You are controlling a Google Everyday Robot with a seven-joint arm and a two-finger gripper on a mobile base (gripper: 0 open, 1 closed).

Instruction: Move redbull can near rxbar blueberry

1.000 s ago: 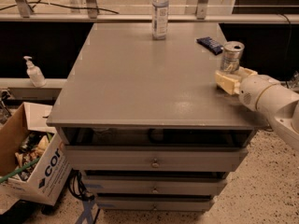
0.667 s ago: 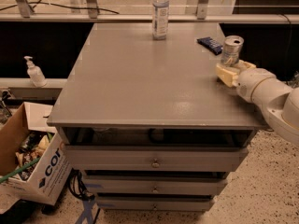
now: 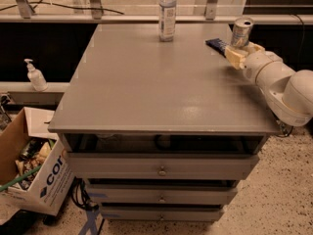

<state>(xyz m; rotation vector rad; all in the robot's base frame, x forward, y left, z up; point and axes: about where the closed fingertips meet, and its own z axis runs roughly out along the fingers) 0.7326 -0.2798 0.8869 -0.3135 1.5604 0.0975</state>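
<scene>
The redbull can [image 3: 241, 31] is a slim silver can, upright at the far right of the grey table [image 3: 146, 87]. My gripper [image 3: 240, 54] reaches in from the right on a white arm [image 3: 283, 84]. Its cream fingers [image 3: 234, 58] are shut around the can's lower part and hide its base. The rxbar blueberry [image 3: 216, 44] is a flat dark blue bar lying on the table just left of the can and the fingers, close to them.
A clear plastic bottle [image 3: 167, 12] stands at the table's far middle edge. Drawers [image 3: 161, 170] sit under the table top. A soap dispenser [image 3: 35, 76] and an open cardboard box [image 3: 34, 180] are on the left, off the table.
The gripper has moved toward the far edge of the table with the can in it. The can now shows higher and closer beside the blue bar.
</scene>
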